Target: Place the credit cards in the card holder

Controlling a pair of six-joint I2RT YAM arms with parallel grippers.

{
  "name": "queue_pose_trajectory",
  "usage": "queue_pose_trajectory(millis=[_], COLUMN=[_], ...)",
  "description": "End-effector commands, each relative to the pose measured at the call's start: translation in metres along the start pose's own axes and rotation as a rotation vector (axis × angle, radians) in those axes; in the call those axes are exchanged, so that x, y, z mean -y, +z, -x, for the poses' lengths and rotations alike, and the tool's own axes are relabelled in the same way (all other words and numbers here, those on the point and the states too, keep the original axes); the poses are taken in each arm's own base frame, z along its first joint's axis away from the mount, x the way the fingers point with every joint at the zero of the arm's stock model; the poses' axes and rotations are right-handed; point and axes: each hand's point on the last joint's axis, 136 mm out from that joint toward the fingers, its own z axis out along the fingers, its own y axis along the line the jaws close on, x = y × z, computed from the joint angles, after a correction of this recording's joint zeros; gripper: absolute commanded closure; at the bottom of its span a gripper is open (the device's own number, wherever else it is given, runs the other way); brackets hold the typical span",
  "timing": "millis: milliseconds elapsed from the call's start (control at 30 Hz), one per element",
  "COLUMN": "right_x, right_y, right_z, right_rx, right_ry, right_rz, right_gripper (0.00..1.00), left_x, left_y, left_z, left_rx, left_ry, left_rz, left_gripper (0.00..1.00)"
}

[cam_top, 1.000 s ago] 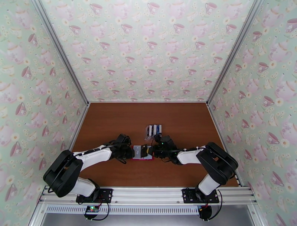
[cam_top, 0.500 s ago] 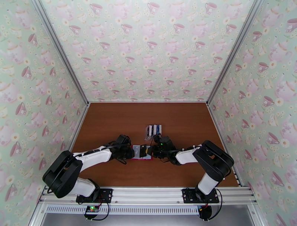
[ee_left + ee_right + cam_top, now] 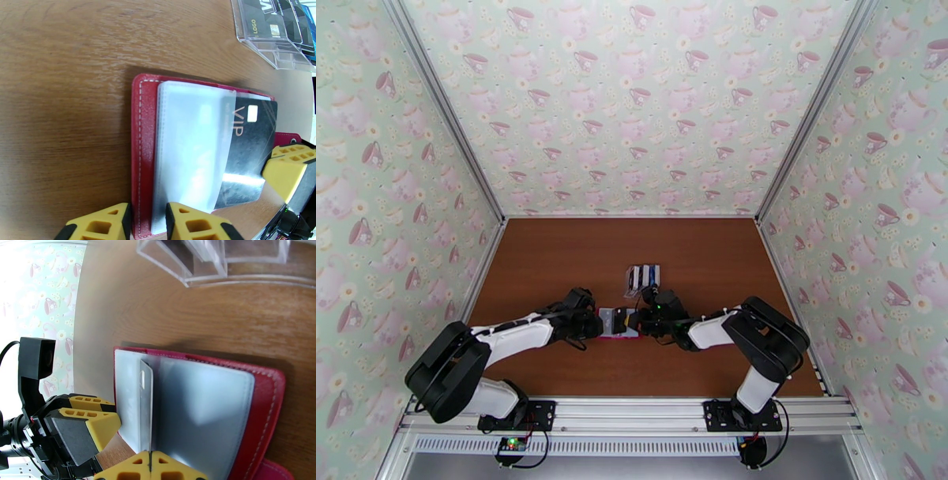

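On the brown table point(image 3: 553, 260), the open red card holder point(image 3: 144, 130) lies flat at mid-surface, slightly toward the near edge. Its left edge is straddled by the left gripper point(image 3: 148, 223), fingers narrowly apart; whether they clamp it cannot be told. A clear stand point(image 3: 276, 55) of credit cards point(image 3: 260, 19) is set just behind. The black VIP card point(image 3: 252, 158), half under a clear sleeve, is pinched by the right gripper point(image 3: 150, 463).

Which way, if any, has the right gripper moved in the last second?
Yes: the right gripper has moved slightly left, further over the wallet, judged against the stand.
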Motion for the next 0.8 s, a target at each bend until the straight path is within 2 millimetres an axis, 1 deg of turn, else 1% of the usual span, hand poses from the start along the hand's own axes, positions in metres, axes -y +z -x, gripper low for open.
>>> queue_pose_trajectory(millis=[0,100,233,333,433,600,767], right_x=[0.0116,0.0131,0.016,0.0147,0.0145,0.0174,0.0148], right_y=[0.0044,0.0045,0.0033,0.0023,0.0015,0.0019,0.0034], right_z=[-0.0067,-0.0077,-0.0065,-0.0048,-0.0031,-0.0039,-0.0046], right_rx=[-0.014,-0.018,-0.027,-0.03,-0.035,-0.06,-0.083], right_ry=[0.016,0.011,-0.002,-0.023,-0.036,-0.066,-0.112], right_rz=[-0.046,-0.064,-0.113,-0.15,-0.185,-0.275,-0.351], right_gripper=[1.0,1.0,0.96,0.86,0.8,0.78,0.77], left_x=[-0.0212,-0.0212,-0.0212,-0.0201,-0.0189,-0.0169,-0.0148], left_y=[0.0088,0.0093,0.0095,0.0099,0.0101,0.0101,0.0102], left_z=[-0.0393,-0.0398,-0.0393,-0.0383,-0.0378,-0.036,-0.0339], left_rx=[-0.125,-0.125,-0.122,-0.12,-0.119,-0.116,-0.112], left_ry=[-0.021,-0.021,-0.019,-0.016,-0.012,-0.007,-0.002], left_rz=[0.062,0.064,0.064,0.063,0.059,0.054,0.049], left_gripper=[0.68,0.68,0.68,0.7,0.73,0.74,0.75])
